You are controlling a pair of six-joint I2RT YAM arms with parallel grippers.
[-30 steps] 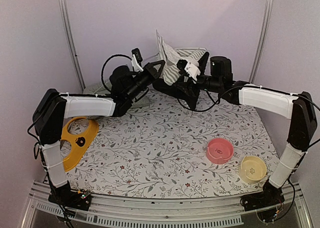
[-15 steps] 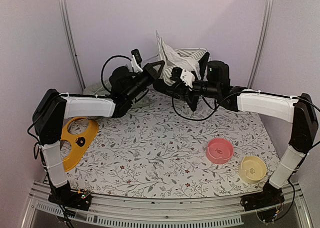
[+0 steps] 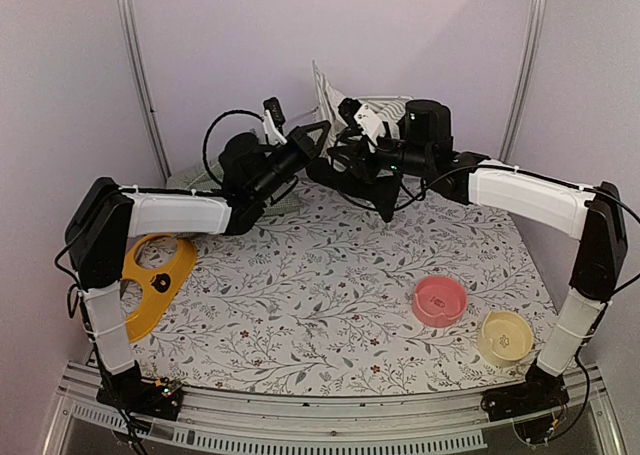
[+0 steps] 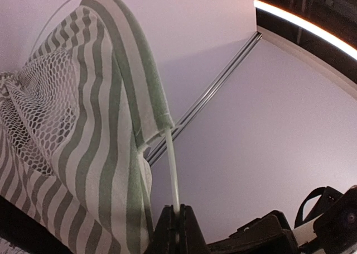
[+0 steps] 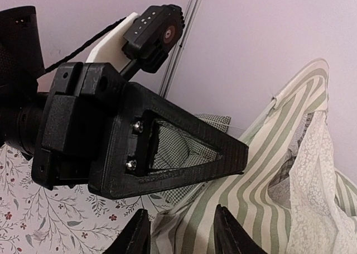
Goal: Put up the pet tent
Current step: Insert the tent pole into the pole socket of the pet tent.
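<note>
The pet tent [image 3: 352, 108] is held upright, partly spread, at the back of the table, green-and-white striped with white mesh [image 4: 39, 109]. My left gripper [image 4: 178, 212] is shut on a thin white pole [image 4: 172, 164] that comes out of the striped sleeve [image 4: 139, 92]. In the top view the left gripper [image 3: 320, 130] is raised at the tent's left edge. My right gripper [image 5: 181, 234] is open, its fingertips [image 5: 136, 231] on either side of a fold of striped tent fabric [image 5: 262, 170]. It sits just below the left gripper [image 5: 156, 148].
A green checked cushion [image 5: 175, 148] lies behind the left gripper by the back wall. A pink bowl [image 3: 440, 300] and a yellow bowl [image 3: 505, 337] stand at the front right. A yellow bowl stand [image 3: 160, 280] lies at the left edge. Metal frame posts [image 3: 140, 75] flank the back wall.
My right gripper has swung left and up toward the left gripper and the tent's edge, and its jaws have narrowed. The left arm has kept still on the pole.
</note>
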